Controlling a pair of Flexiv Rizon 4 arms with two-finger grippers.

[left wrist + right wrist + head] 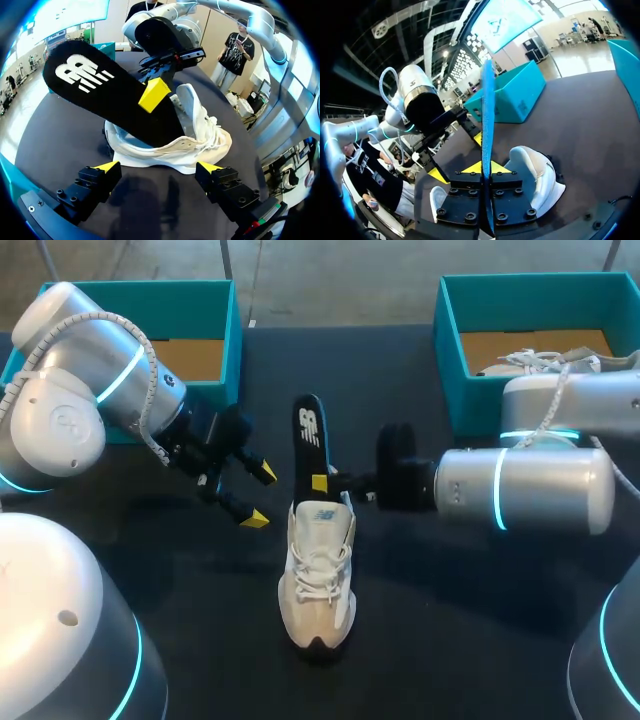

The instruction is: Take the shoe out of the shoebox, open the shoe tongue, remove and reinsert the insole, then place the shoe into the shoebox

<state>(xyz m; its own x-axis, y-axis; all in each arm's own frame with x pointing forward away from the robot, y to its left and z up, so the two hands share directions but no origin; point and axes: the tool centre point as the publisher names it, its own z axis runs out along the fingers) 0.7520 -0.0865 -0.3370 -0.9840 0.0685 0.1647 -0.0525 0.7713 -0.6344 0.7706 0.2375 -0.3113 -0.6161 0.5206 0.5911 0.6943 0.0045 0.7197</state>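
Observation:
A white shoe (318, 580) lies on the dark table, toe toward the front edge. Its black insole (309, 435) sticks up out of the heel, logo side showing. My right gripper (322, 483) is shut on the insole just above the shoe's collar. In the right wrist view the insole (487, 115) stands edge-on between the pressed fingers of my right gripper (482, 168), with the shoe (536, 175) below. My left gripper (260, 496) hangs open just left of the shoe, touching nothing. From the left wrist, the shoe (200, 137) and insole (100, 92) lie ahead of my open left gripper (159, 168).
A teal shoebox (226, 320) stands at the back left behind my left arm. A second teal shoebox (447, 330) at the back right holds another white shoe (545, 362). My right arm's forearm (520, 488) stretches across the table's right side.

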